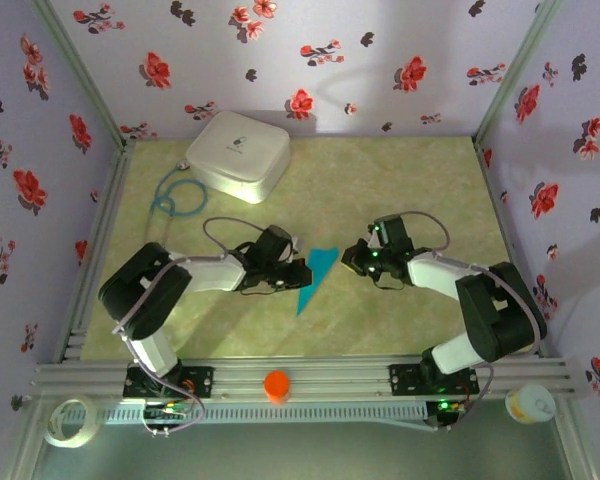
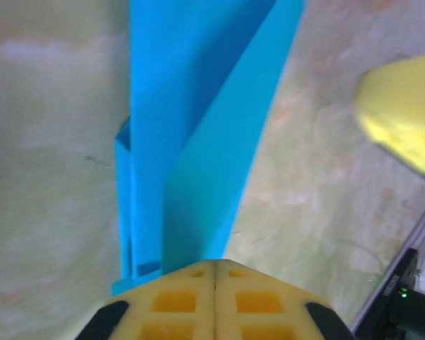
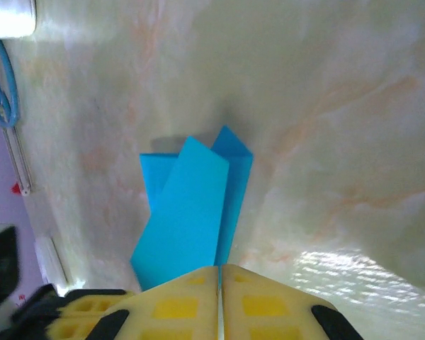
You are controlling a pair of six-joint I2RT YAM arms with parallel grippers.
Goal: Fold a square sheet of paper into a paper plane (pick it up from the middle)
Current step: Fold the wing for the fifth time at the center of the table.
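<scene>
The paper plane (image 1: 318, 272), a slim turquoise-blue folded wedge, lies mid-table with its point toward the near edge. My left gripper (image 1: 302, 272) is shut at its left edge. In the left wrist view the shut left gripper (image 2: 214, 263) covers the near end of the plane (image 2: 198, 142), whose folded layers run away from the tips. My right gripper (image 1: 348, 257) is shut by the plane's wide end. In the right wrist view the plane (image 3: 191, 212) runs up to the tips of the shut right gripper (image 3: 219, 268). I cannot tell whether either gripper pinches the paper.
A white rounded box (image 1: 238, 153) stands at the back left with a blue cable loop (image 1: 175, 195) beside it. An orange cap (image 1: 276, 385) sits on the front rail, a tape roll (image 1: 68, 420) and a cup (image 1: 530, 403) lie outside it. Floral walls enclose three sides.
</scene>
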